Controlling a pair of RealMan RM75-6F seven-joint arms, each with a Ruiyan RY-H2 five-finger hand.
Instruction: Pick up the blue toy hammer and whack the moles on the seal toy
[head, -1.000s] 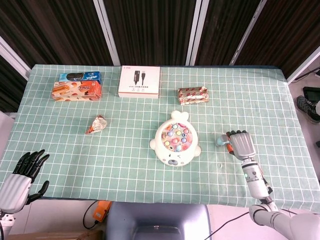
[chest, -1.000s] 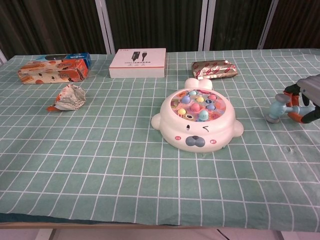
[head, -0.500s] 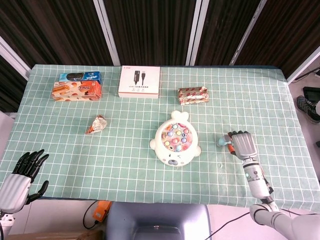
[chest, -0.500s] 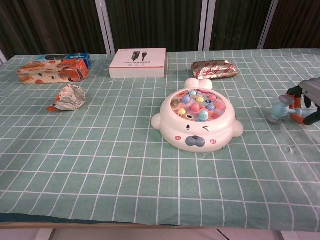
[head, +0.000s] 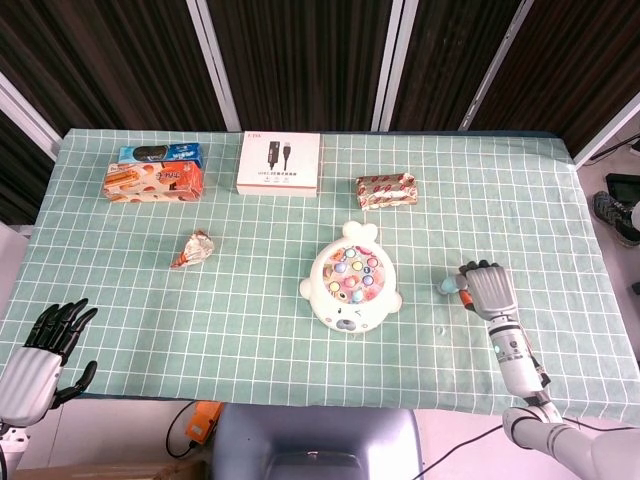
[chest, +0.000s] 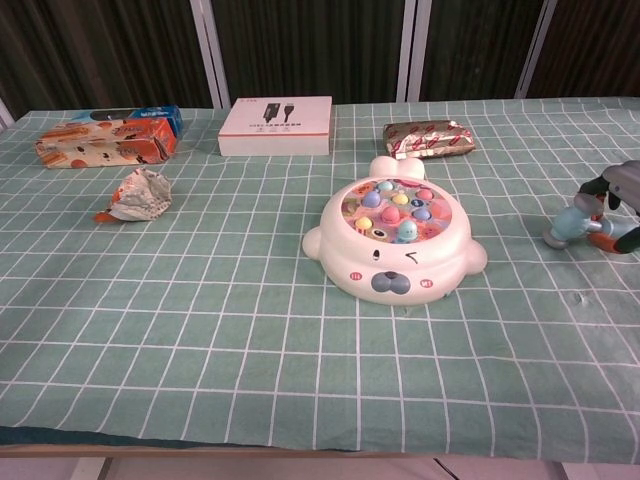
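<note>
The white seal toy (head: 350, 282) with coloured moles on top sits mid-table, also centred in the chest view (chest: 395, 240). To its right lies the blue toy hammer (head: 447, 286), its pale blue head (chest: 566, 226) resting on the cloth and pointing toward the seal. My right hand (head: 488, 288) covers the orange handle, with the fingers (chest: 622, 190) curled over it. The handle is mostly hidden under that hand. Beyond the table's near left corner, my left hand (head: 45, 345) hangs with its fingers spread and nothing in it.
Along the far side lie a white cable box (head: 280, 163), an orange snack box (head: 155, 180) with a blue pack (head: 160, 154) behind it, and a wrapped bar (head: 385, 189). A crumpled wrapper (head: 195, 248) lies left of the seal. A checked green cloth (head: 250, 320) covers the table.
My right hand has slid a little to the right and nearer the table's front, and the hammer has moved with it. The left hand has stayed put.
</note>
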